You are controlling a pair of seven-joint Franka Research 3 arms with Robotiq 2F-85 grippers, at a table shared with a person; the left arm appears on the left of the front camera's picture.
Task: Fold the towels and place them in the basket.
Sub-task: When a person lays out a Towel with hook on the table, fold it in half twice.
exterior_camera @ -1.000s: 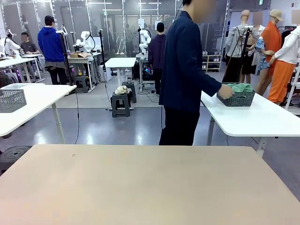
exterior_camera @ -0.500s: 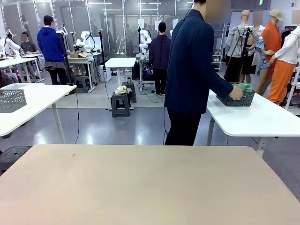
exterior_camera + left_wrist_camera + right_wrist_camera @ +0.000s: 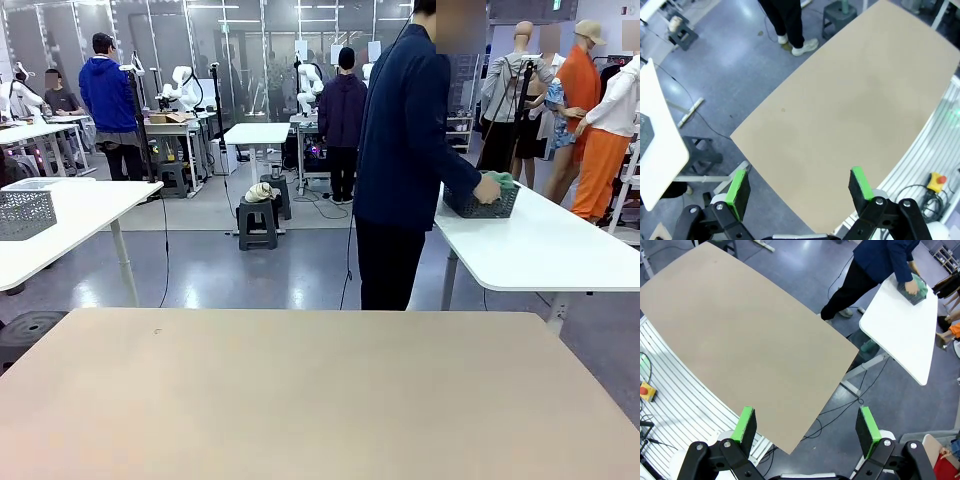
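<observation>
Wide-open left fingers [image 3: 738, 186] over tan table [image 3: 850, 100]. Wide-open right fingers [image 3: 746, 424] over same table, nothing gripped. Dark mesh basket [image 3: 478, 208] upper right of front frame, on white table [image 3: 540, 250]; green cloth [image 3: 503, 180] inside, person's hand [image 3: 487, 189] at rim.

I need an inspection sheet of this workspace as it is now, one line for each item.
Surface: beige work table, bare.
Job's things: dark mesh basket on the white side table, green cloth in it, the person's hand at its top; towels cannot be identified.
Clutter: nothing seen.
Grippers: left gripper and right gripper open, empty, above the work table.
Cables: black cable beside the red stop button, off the table.
Surroundings: pale mesh basket on another white table; stool; people farther off.
</observation>
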